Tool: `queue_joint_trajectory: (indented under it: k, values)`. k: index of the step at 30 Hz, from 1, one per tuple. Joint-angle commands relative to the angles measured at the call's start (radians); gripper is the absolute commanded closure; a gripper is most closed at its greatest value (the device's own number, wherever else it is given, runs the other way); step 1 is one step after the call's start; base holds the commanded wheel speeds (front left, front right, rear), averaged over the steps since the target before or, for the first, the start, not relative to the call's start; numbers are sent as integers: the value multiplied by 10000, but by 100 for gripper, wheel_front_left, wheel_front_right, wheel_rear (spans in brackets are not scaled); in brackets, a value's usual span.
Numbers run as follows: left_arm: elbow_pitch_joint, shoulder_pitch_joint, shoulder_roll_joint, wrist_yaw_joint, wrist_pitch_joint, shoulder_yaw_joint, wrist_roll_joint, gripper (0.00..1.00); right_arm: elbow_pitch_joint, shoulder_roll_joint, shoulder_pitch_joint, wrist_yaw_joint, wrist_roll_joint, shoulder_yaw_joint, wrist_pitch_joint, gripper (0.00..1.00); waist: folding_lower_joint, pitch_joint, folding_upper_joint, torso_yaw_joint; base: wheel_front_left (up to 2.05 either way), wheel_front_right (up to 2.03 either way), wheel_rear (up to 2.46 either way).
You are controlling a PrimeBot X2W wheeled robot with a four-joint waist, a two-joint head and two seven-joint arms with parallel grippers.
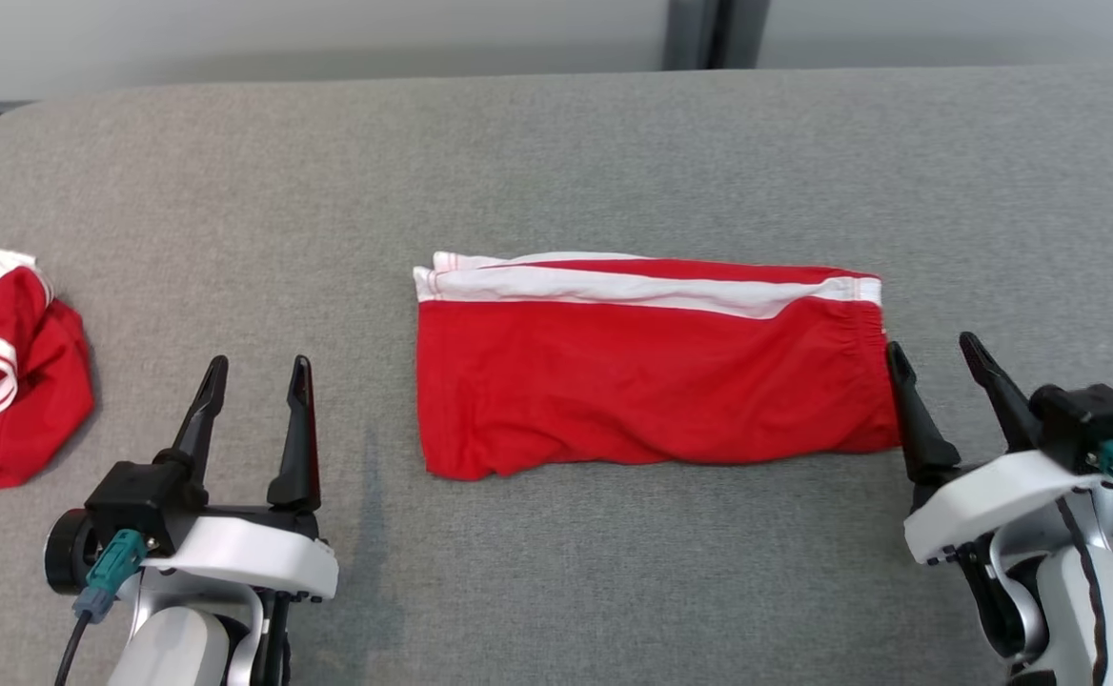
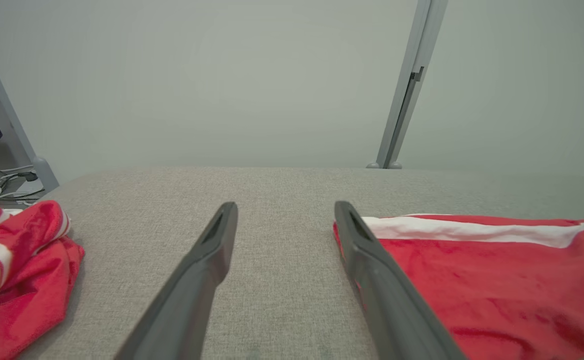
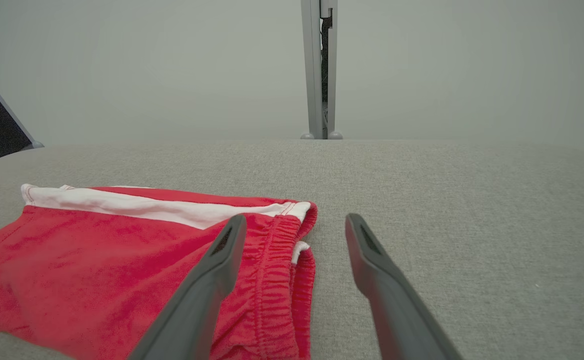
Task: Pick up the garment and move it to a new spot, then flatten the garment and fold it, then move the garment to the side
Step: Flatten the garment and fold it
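A red garment [image 1: 647,376] with a white side stripe lies folded flat in the middle of the grey table; its elastic waistband is at the right end [image 3: 277,270]. My left gripper [image 1: 256,376] stands open over bare table, a hand's width left of the garment's left edge [image 2: 472,280]. My right gripper [image 1: 933,353] is open just beside the waistband end, its left finger [image 3: 222,260] over the cloth's edge and its right finger over bare table. Neither holds anything.
A second red and white garment [image 1: 9,376] lies crumpled at the table's left edge [image 2: 17,265]. The grey fabric table [image 1: 556,162] runs wide behind and in front of the folded garment. A pale wall with a metal post [image 3: 319,70] stands behind.
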Motion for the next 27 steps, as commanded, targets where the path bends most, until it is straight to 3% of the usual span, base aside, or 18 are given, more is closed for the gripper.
queue_joint_trajectory:
  k: [1,12,17,18,20,27]
  values:
    - [49,-211,-1,-53,-74,-6,-42,0,188,-159,-217,2,170,85,60,0,0,220,0,220,0,0,0]
    - [553,-677,-248,-179,-322,-155,72,0,2338,-924,-1144,0,928,754,1541,0,0,691,0,486,0,0,0]
    - [658,-806,-272,-203,-402,-169,106,0,2740,-1176,-1265,0,1386,1289,1827,0,0,744,0,460,0,0,0]
    - [677,-822,-273,-205,-405,-166,118,0,2814,-1204,-1286,0,1580,1439,1904,45,0,756,0,453,0,0,0]
    - [715,-835,-271,-208,-426,-153,138,0,2907,-1319,-1326,0,1869,1670,1975,100,0,773,0,437,0,0,0]
    - [752,-905,-272,-215,-453,-90,156,0,3119,-1832,-1364,-40,2719,2026,1864,100,0,810,0,360,0,0,0]
